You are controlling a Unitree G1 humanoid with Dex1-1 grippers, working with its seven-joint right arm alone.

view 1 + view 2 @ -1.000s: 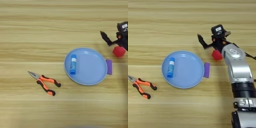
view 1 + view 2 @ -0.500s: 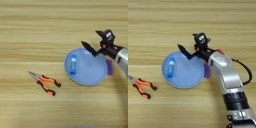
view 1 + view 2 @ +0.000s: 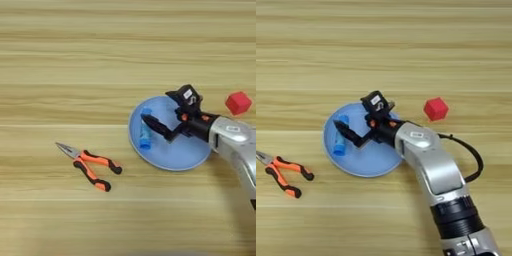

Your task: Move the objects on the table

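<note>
A large light-blue plate lies on the table right of centre. A blue glue stick lies inside its left rim. My right gripper hangs open over the plate's left half. Its lower black finger crosses over the glue stick, and whether it touches is unclear. A small red cube sits on the table right of the plate, apart from the gripper. Orange-and-black pliers lie at the left. The purple bar is hidden.
My silver forearm runs from the bottom right up over the plate's right rim, with a black cable looping beside it. Bare wood stretches across the upper half and along the bottom left.
The gripper has swung left from beside the red cube, across the plate, to over the glue stick. The cube, plate and pliers have stayed put.
</note>
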